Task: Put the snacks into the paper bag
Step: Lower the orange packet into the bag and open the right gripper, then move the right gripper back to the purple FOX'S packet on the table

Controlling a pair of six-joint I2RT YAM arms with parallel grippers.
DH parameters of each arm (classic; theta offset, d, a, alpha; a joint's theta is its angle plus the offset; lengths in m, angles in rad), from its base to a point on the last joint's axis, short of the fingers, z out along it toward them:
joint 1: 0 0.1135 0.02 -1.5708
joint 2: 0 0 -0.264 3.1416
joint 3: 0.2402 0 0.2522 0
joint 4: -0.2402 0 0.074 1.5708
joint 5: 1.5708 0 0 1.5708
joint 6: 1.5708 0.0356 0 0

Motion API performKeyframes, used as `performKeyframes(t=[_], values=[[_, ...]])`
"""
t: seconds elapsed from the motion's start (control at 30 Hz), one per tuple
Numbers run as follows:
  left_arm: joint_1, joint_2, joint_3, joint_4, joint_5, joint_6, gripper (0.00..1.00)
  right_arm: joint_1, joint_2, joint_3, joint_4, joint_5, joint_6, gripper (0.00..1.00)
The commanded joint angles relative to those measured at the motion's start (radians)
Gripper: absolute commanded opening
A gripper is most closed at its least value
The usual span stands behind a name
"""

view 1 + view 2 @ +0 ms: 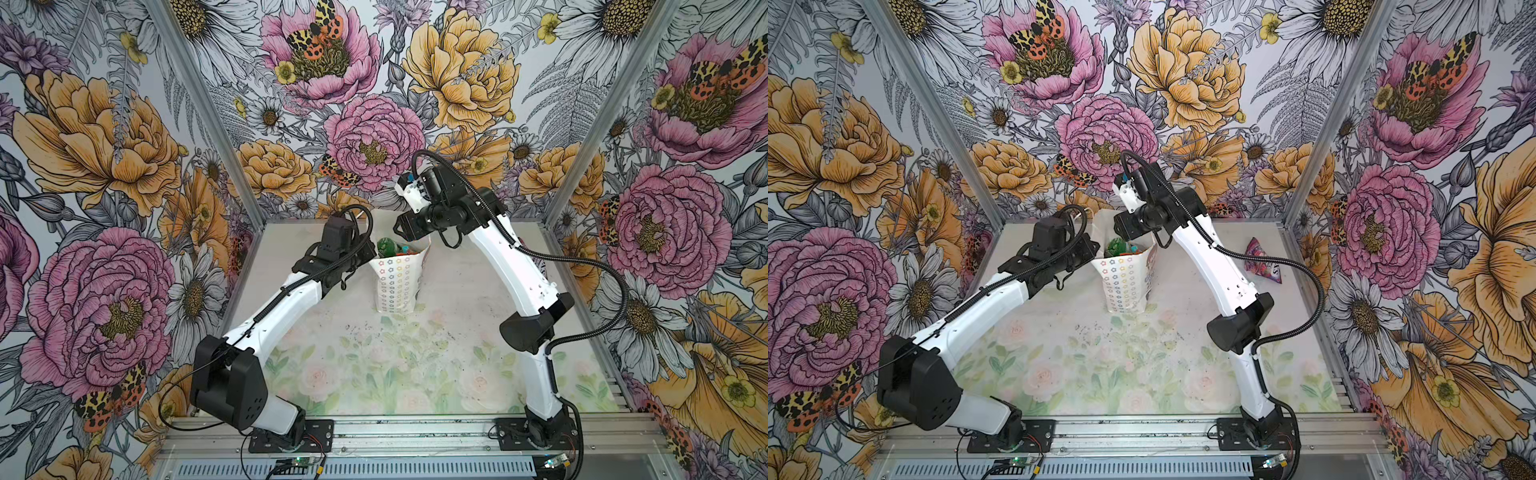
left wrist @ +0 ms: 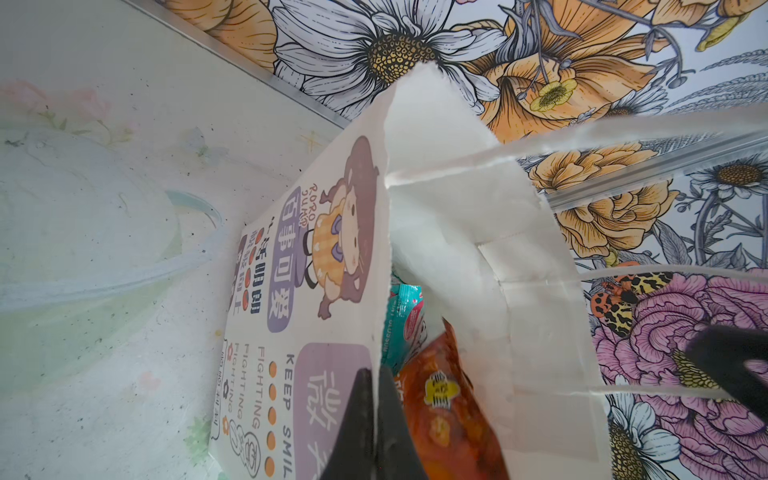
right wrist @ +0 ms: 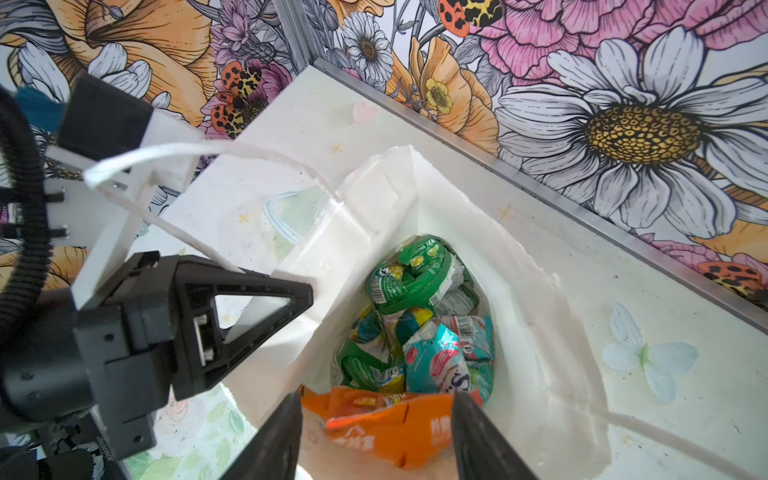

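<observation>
The pale, flower-printed surface (image 1: 374,365) fills the lower middle of both top views. The left arm (image 1: 282,299) rises from the lower left and the right arm (image 1: 511,266) from the lower right, and both lean in toward the centre. Between their wrists the paper bag (image 1: 397,286) stands upright just above the centre of both top views, toward the back of the surface, with its mouth open upward. Its near face carries rows of small coloured flower rings. The left wrist view shows a cartoon figure on another side.

The left tool (image 2: 376,374) is pinched narrow on the bag's rim, with one finger outside the wall and one inside. The right tool (image 3: 378,399) hangs over the bag's mouth with its fingers spread wide. A thin white string handle (image 3: 232,149) arcs from the rim past the left wrist.

An orange packet (image 3: 386,428) lies uppermost in the bag, between the right tool's fingers in the right wrist view. Whether they touch it cannot be told. Deeper inside sit a teal-and-pink packet (image 3: 440,361) and a crumpled green packet (image 3: 419,274). In a top view a dark purple packet (image 1: 1262,262) lies on the surface at centre right, beyond the right arm and well apart from the bag.
</observation>
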Motion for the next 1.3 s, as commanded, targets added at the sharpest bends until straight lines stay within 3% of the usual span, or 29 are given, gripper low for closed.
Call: performKeyframes(t=[0.0,0.63,0.8,0.93,1.13,1.27], values=[[0.016,-0.023,-0.006,0.053,-0.002,-0.001,0.00,0.006,0.028,0.024,0.028,-0.048,0.023,0.59],[0.036,-0.057,-0.033,0.054,0.000,-0.001,0.00,-0.025,-0.183,-0.028,0.026,0.141,-0.048,0.64],[0.040,-0.047,-0.028,0.059,0.012,-0.003,0.00,-0.058,-0.262,-0.072,0.027,0.252,-0.042,0.74],[0.038,-0.040,-0.026,0.061,0.019,-0.003,0.00,-0.115,-0.313,-0.128,0.031,0.343,-0.015,0.79],[0.040,-0.048,-0.033,0.060,0.015,-0.004,0.00,-0.260,-0.404,-0.274,0.082,0.349,0.097,0.83],[0.041,-0.044,-0.032,0.060,0.020,-0.003,0.00,-0.384,-0.462,-0.410,0.130,0.345,0.198,0.92]])
